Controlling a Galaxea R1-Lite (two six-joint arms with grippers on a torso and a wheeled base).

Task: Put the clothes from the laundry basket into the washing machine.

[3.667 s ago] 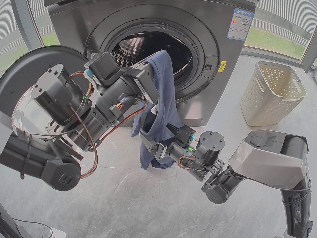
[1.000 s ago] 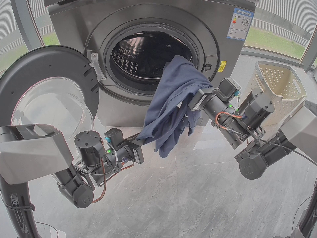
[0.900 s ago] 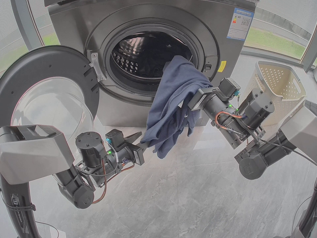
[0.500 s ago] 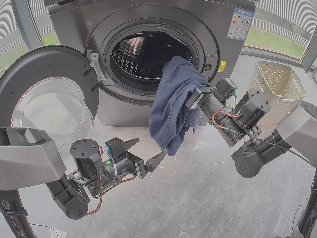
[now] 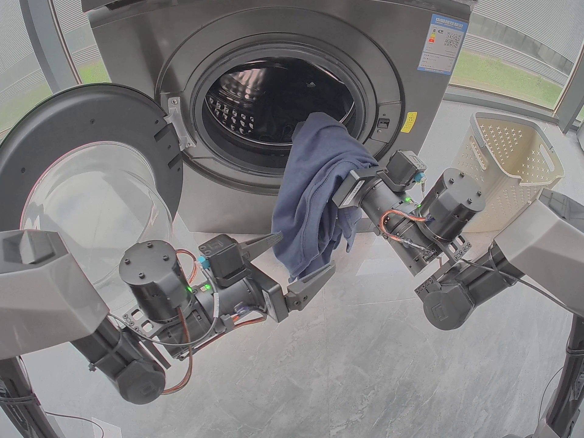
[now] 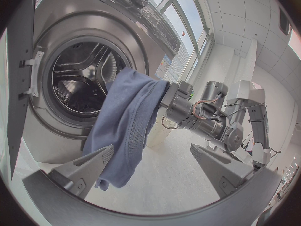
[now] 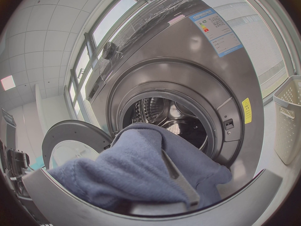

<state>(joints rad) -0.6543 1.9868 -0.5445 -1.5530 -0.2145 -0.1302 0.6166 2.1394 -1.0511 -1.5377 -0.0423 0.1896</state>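
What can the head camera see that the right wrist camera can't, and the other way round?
Head view: the left gripper, open at the hanging end of the blue shirt, and the right arm carrying that shirt.
Right wrist view: the white ceiling panels and the dial on top of the machine.
Both: the washing machine with its door swung open, the blue shirt held up before the opening, and the laundry basket on the robot's right.

Left gripper (image 5: 307,251) sits low with jaws spread wide, right gripper (image 7: 172,170) higher, clamped on the blue garment (image 5: 310,177).
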